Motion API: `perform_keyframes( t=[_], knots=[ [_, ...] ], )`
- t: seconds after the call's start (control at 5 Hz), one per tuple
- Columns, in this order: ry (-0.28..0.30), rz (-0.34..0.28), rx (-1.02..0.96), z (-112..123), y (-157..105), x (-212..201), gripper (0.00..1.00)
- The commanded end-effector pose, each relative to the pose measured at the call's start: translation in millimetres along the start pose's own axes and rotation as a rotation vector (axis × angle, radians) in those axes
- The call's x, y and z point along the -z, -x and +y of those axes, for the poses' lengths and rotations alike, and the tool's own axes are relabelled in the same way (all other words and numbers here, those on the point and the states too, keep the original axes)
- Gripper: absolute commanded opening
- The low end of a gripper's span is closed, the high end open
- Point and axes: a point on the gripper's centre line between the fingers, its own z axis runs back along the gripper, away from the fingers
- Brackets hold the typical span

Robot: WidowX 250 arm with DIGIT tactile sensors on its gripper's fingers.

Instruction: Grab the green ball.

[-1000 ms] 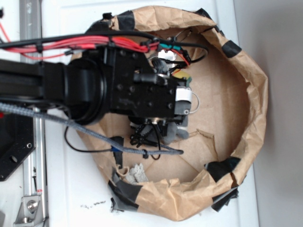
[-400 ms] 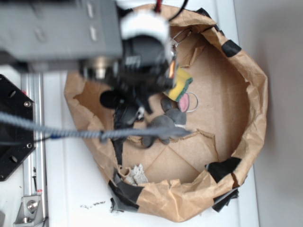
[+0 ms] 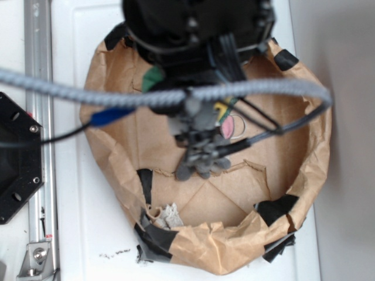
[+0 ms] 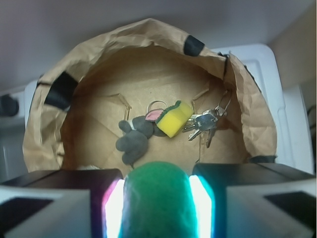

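Observation:
The green ball [image 4: 157, 203] fills the gap between my two fingers at the bottom of the wrist view, squeezed into an upright oval. My gripper [image 4: 157, 183] is shut on it and holds it high above the floor of the brown paper bin [image 4: 99, 54]. In the exterior view the raised arm is a blurred black mass at the top. A green patch [image 3: 153, 79] shows at its left edge, probably the ball. The fingers themselves are hidden there.
On the bin floor lie a grey plush mouse [image 4: 134, 139] [image 3: 202, 158], a yellow sponge with a dark green layer [image 4: 174, 118] and a bunch of keys [image 4: 205, 123]. The crumpled paper wall [image 3: 310, 117] rings them. A grey cable [image 3: 76, 93] crosses the exterior view.
The arm has risen from low inside the bin up towards the camera and swung to the top of the view. The mouse and sponge lie uncovered on the floor.

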Motion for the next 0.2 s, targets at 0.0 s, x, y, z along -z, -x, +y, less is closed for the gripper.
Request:
perform_keyframes(
  t=[0.0],
  knots=[
    [-0.082, -0.016, -0.180, 0.9, 3.8, 10.8, 0.00]
  ],
)
